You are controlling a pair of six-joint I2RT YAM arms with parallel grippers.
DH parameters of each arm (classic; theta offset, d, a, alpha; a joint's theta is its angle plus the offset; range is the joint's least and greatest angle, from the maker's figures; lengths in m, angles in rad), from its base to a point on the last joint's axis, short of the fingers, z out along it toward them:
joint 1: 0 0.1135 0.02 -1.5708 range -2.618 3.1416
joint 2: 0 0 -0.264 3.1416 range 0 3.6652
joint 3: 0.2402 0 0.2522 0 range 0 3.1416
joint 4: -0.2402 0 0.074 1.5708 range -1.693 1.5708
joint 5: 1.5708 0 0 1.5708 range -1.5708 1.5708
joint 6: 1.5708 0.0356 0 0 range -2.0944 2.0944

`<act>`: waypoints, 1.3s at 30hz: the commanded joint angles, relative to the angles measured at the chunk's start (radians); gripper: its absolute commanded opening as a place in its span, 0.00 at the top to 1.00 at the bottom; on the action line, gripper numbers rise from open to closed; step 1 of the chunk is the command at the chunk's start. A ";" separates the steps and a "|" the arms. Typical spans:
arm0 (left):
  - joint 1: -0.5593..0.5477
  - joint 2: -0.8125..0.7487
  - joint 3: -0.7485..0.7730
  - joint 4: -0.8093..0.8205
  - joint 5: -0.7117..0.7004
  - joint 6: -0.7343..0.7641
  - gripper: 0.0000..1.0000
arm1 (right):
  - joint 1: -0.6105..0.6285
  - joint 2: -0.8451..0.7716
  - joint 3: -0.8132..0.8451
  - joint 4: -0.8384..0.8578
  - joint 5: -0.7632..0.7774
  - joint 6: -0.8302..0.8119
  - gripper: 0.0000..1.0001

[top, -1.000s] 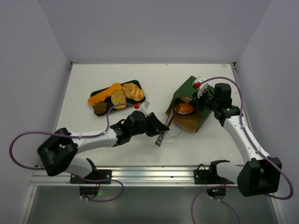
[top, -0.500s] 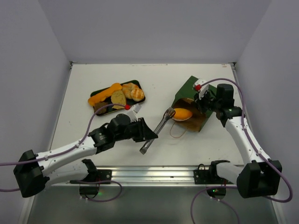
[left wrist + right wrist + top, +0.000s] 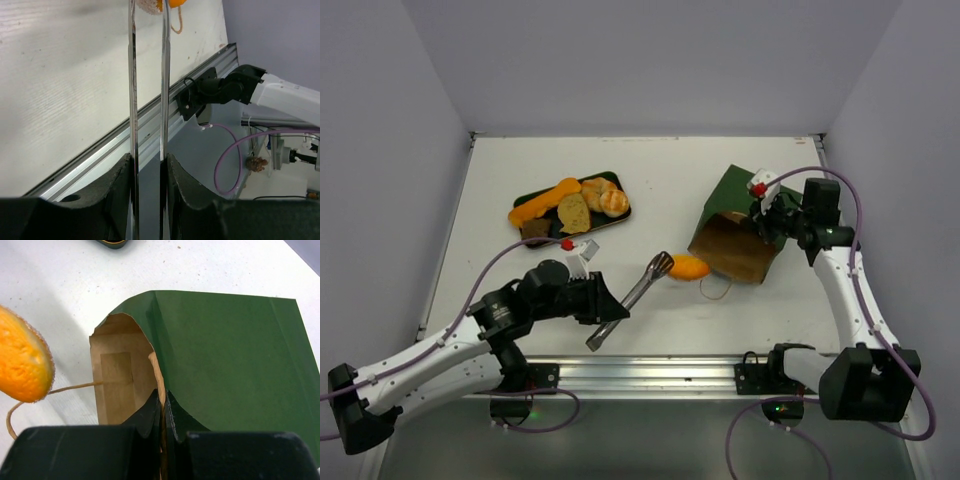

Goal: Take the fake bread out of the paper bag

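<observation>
The paper bag (image 3: 738, 192) lies on its side at the right, dark green outside, with its brown mouth facing left. My right gripper (image 3: 767, 214) is shut on the bag's upper rim; in the right wrist view the fingers (image 3: 164, 405) pinch the paper edge of the bag (image 3: 230, 350). My left gripper (image 3: 596, 306) is shut on metal tongs (image 3: 632, 294). The tong tips hold an orange bread piece (image 3: 691, 267) just outside the bag's mouth, also seen in the right wrist view (image 3: 22, 362) and at the top edge of the left wrist view (image 3: 172, 2). The tong arms (image 3: 132, 100) pass between my left gripper's (image 3: 149, 165) fingers.
A dark green flat tray (image 3: 613, 177) at the back left holds a long orange loaf (image 3: 544, 204), a tan slice (image 3: 574, 211), golden rolls (image 3: 606, 197) and a dark brown chunk (image 3: 534, 231). The bag's twine handle (image 3: 715, 290) lies on the table. A metal rail (image 3: 650, 372) runs along the near edge.
My left arm has pulled back toward the near left, drawing the tongs and the orange bread out of the bag's mouth. My right gripper stayed shut on the rim, shifting slightly right.
</observation>
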 commanded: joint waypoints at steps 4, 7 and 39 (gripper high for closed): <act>-0.004 -0.078 0.126 -0.209 -0.006 0.089 1.00 | -0.023 0.017 0.094 -0.152 -0.091 -0.174 1.00; -0.004 -0.109 0.180 -0.282 -0.039 0.094 1.00 | -0.025 0.022 0.112 -0.208 -0.094 -0.242 1.00; 0.584 0.109 0.229 0.037 -0.144 0.042 1.00 | -0.025 0.012 0.008 -0.025 -0.051 -0.026 1.00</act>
